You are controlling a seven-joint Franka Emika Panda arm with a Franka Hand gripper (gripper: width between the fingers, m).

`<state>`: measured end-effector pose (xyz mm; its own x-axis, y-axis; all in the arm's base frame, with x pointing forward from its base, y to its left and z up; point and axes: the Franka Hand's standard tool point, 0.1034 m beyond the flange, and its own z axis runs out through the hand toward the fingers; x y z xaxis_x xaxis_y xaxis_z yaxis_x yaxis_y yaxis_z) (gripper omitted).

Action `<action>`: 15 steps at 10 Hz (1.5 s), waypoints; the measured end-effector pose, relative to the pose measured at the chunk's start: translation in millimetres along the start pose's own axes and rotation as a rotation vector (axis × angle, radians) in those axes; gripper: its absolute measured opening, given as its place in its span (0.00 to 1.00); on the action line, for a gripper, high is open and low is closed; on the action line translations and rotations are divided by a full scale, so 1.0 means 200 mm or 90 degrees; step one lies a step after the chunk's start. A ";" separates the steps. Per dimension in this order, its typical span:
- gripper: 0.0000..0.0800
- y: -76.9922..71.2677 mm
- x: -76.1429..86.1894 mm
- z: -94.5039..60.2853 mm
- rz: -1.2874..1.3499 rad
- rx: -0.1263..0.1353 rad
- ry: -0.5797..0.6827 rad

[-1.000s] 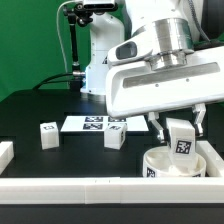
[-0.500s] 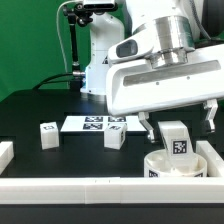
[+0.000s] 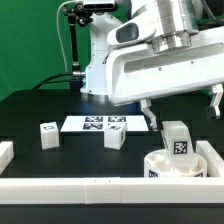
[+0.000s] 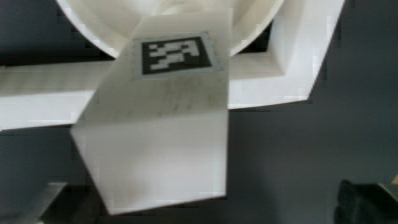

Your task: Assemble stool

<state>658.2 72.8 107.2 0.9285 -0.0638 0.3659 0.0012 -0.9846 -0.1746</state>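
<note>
The round white seat [image 3: 166, 166] lies at the front of the exterior view's right, in the corner of the rails. One white tagged leg [image 3: 178, 140] stands up out of it. My gripper [image 3: 182, 108] hangs just above that leg, open and empty, its fingers [image 3: 150, 116] spread wide to either side. Two more white legs [image 3: 47, 134] [image 3: 116, 136] stand loose on the black table. In the wrist view the leg [image 4: 169, 120] fills the middle, its tag facing the camera, with the seat [image 4: 93, 22] behind it and my gripper [image 4: 214, 208] open around its near end.
The marker board [image 3: 92, 124] lies behind the right-hand loose leg. A long white rail [image 3: 90, 188] runs along the front, with a short piece [image 3: 5, 152] at the exterior view's left and another [image 3: 214, 156] beside the seat. The rail [image 4: 39, 100] also shows in the wrist view.
My gripper has opened, let go of the leg standing in the seat, and risen above it. The leg stays upright.
</note>
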 end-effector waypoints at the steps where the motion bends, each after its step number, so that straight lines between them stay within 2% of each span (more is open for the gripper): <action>1: 0.81 0.00 0.00 0.00 0.000 0.000 -0.001; 6: 0.81 0.00 -0.03 0.02 -0.010 0.004 -0.029; 10: 0.81 -0.06 -0.04 0.00 -0.028 0.045 -0.217; 12: 0.81 -0.09 -0.09 -0.01 -0.026 0.068 -0.322; 13: 0.81 -0.10 -0.08 -0.01 -0.028 0.080 -0.358; 15: 0.81 -0.08 -0.01 0.00 -0.142 0.089 -0.303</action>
<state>656.9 88.6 109.0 0.9658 0.2561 -0.0408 0.2360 -0.9331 -0.2713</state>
